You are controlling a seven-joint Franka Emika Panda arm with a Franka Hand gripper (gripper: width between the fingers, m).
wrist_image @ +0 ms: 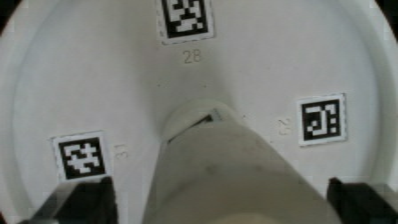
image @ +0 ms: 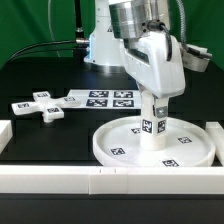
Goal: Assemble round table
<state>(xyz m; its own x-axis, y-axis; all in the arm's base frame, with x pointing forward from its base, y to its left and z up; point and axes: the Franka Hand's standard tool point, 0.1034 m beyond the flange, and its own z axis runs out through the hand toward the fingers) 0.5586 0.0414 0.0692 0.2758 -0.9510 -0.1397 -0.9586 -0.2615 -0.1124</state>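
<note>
The large rimmed round disc (image: 120,140) lies flat at the front right of the table. The short cylinder leg (image: 152,125) stands upright at its centre. My gripper (image: 153,103) is straight above the leg, with its fingers down around the leg's top. In the wrist view the leg (wrist_image: 222,160) runs up between my fingers (wrist_image: 86,203), and a narrow strip of the disc (wrist_image: 107,90) shows between the leg and each finger. My gripper (wrist_image: 222,208) is open around the leg. The cross-shaped foot (image: 38,105) lies loose on the black table on the exterior view's left.
The marker board (image: 102,98) lies flat behind the disc, beside the foot. Long white border rails run along the front (image: 60,180) and the right side (image: 215,135). The robot base stands at the back.
</note>
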